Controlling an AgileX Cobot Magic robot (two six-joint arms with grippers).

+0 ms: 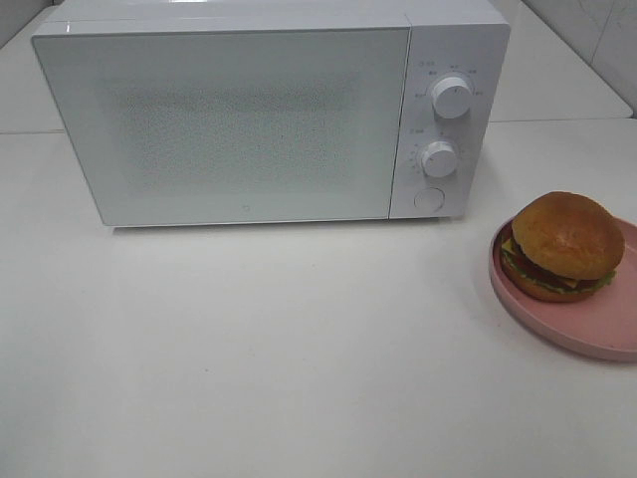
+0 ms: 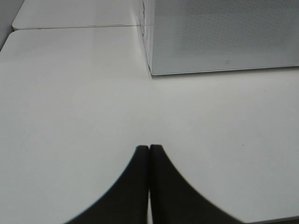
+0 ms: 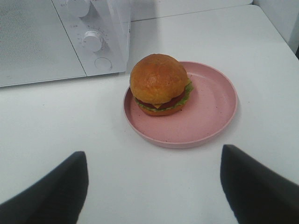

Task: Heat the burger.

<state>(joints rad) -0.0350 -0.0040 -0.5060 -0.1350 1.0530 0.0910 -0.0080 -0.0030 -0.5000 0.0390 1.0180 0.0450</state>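
Right gripper (image 3: 152,179) nearest: fingers spread wide apart, nothing betw. them, hovering over bare white table (image 1: 249,349) w/ the plate just ahead. Left gripper (image 2: 149,154): fingertips pressed together, holding nothing, above table near microwave's front corner. Next out, pink plate (image 3: 205,116) at table's right side; burger (image 3: 160,84) sits upright on it, toward the microwave side, bun on top. Farthest: white microwave (image 1: 249,119), door closed, two knobs (image 1: 452,98) and a round button (image 1: 428,199) on its right panel.
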